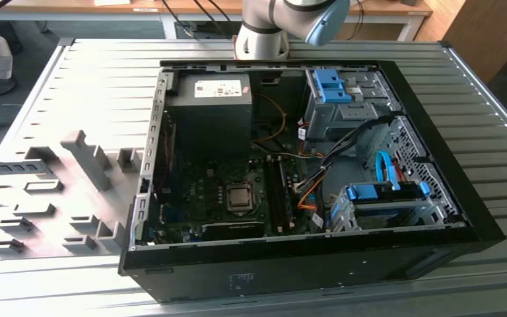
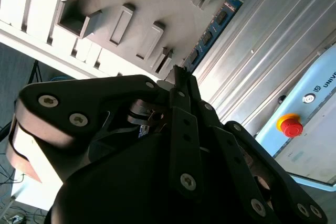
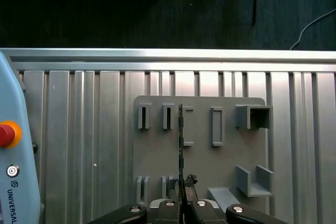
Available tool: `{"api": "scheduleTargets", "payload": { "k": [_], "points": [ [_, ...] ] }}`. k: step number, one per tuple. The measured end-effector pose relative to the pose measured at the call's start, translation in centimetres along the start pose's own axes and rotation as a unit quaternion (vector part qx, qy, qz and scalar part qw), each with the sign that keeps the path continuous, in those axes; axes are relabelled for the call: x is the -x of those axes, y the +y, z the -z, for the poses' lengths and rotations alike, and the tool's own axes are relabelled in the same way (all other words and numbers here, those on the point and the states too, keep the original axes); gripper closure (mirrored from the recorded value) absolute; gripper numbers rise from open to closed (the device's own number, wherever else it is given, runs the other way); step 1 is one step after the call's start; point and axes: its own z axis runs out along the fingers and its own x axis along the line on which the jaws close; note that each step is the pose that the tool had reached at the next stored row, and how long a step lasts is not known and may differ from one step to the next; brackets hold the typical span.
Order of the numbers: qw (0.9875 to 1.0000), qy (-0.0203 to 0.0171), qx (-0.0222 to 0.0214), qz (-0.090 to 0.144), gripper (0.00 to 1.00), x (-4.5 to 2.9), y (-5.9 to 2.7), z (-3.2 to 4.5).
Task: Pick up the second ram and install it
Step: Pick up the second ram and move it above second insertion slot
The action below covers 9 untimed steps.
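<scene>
In both wrist views my gripper [image 3: 181, 190] [image 2: 181, 77] is shut on the second ram. In the first wrist view the ram [image 3: 181, 140] shows edge-on as a thin dark strip running out from the fingertips. It hangs over the grey slotted holder plate [image 3: 210, 161]. In the second wrist view its blue-green face with small dark chips [image 2: 214, 25] shows beyond the fingers. The open computer case [image 1: 306, 165] lies on the table in the exterior view. Its motherboard has long memory slots [image 1: 277, 198] beside the processor socket [image 1: 238, 197].
The grey holder plate [image 1: 51, 198] with raised slots lies at the exterior view's left of the case. A pendant with a red stop button [image 3: 5, 135] [image 2: 290, 124] rests on the ribbed metal table [image 3: 94, 129]. The arm's base [image 1: 267, 33] stands behind the case. Cables and blue drive latches [image 1: 333, 86] fill the case's other side.
</scene>
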Motion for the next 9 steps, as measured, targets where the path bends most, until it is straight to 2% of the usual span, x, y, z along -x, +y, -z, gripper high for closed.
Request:
{"api": "scheduleTargets", "payload": {
  "k": [9],
  "points": [
    [1.0, 0.0, 0.0, 0.0, 0.86, 0.03, 0.03, 0.65]
  ]
}}
